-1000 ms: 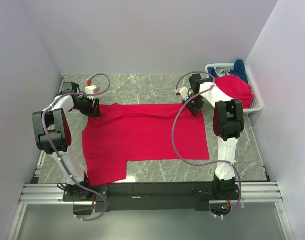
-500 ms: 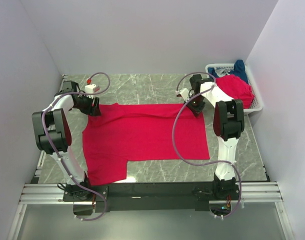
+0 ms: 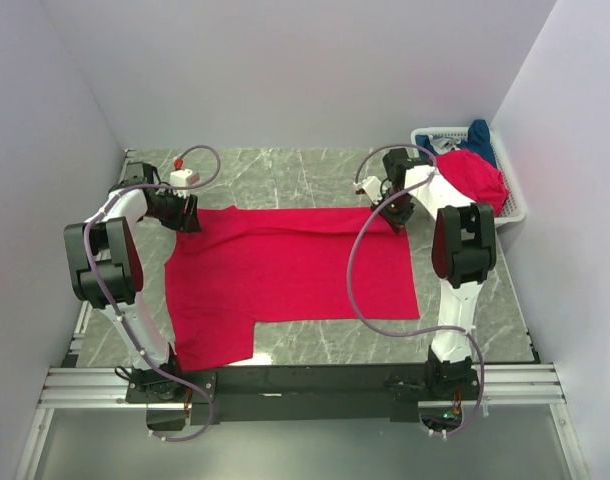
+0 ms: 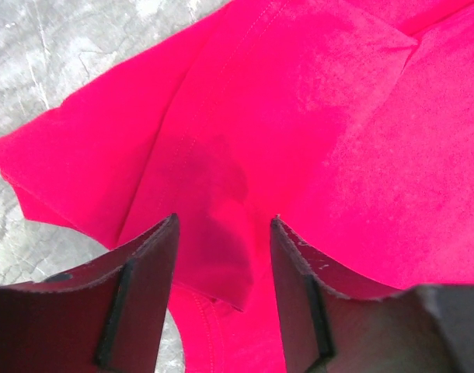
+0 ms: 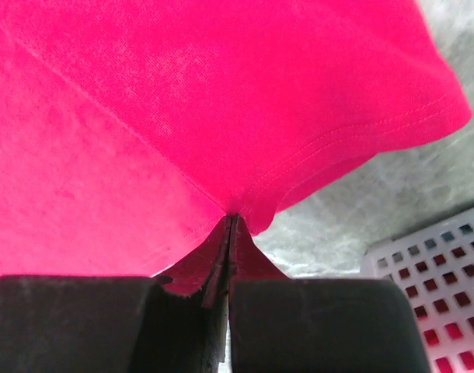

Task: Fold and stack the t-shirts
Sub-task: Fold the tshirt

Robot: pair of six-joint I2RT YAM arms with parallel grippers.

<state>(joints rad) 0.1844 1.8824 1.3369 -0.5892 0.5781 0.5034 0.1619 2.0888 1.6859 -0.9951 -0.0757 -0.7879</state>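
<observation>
A bright red t-shirt (image 3: pixel 285 270) lies spread flat on the marble table. My left gripper (image 3: pixel 188 217) is at its far left corner, jaws open astride a raised fold of the red cloth (image 4: pixel 221 233). At the far right corner my right gripper (image 3: pixel 397 215) is shut on the t-shirt's hem (image 5: pixel 245 202), the cloth pinched between its fingertips (image 5: pixel 221 249). Another red t-shirt (image 3: pixel 473 178) and a dark blue one (image 3: pixel 478 136) lie heaped in the basket.
A white mesh basket (image 3: pixel 515 205) stands at the far right against the wall, its corner (image 5: pixel 447 272) close beside my right gripper. A small white camera housing with a red plug is mounted on my left gripper. Walls enclose the table on three sides.
My right gripper has closed onto the t-shirt's far right hem and its arm has shifted slightly right. The left gripper's jaws have narrowed a little; the shirt lies as before.
</observation>
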